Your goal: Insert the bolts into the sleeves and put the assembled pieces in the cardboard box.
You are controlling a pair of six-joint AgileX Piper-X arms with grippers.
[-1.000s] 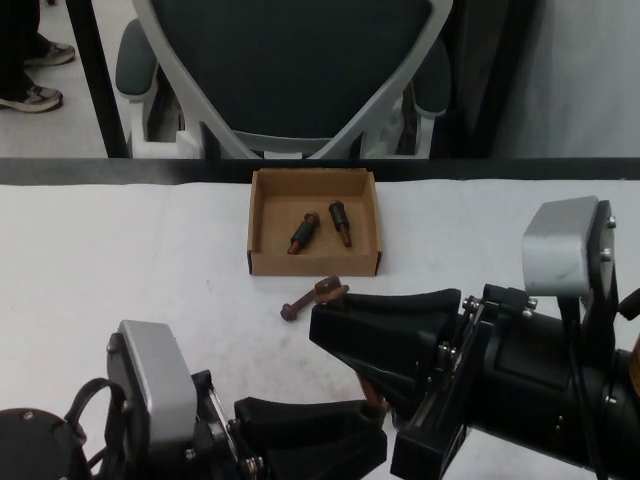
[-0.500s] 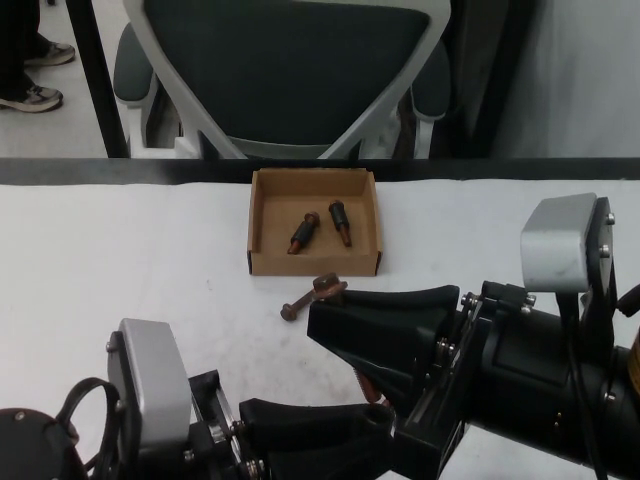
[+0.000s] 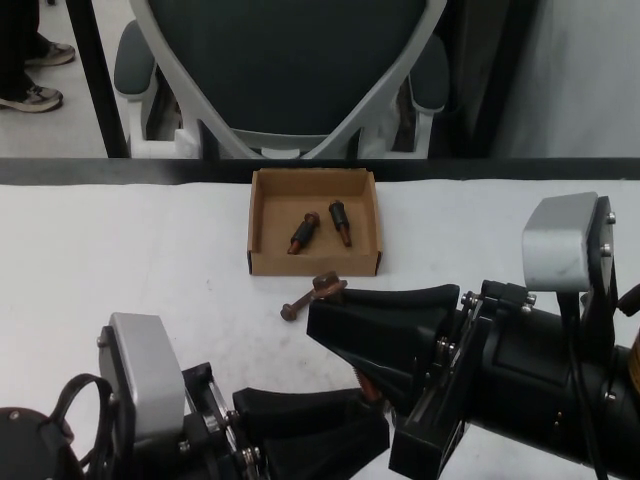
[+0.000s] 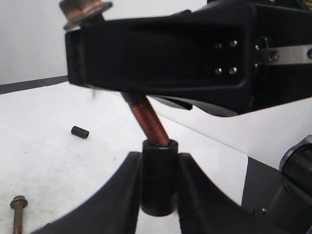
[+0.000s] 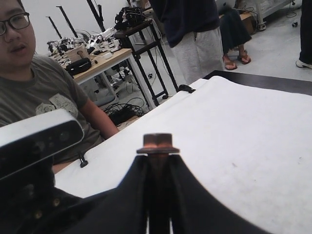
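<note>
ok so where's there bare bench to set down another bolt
Bare bench lies left of the cardboard box and right of it. The box floor's left part is free. Crowded: in front of the box, a loose bolt, then the left end effector and right end effector together.

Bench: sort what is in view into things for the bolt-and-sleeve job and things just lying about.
Job: held bolt, held sleeve, cardboard box, two assembled pieces inside, loose bolt, loose sleeve.
Lying about: office chair, white bench cover.
</note>
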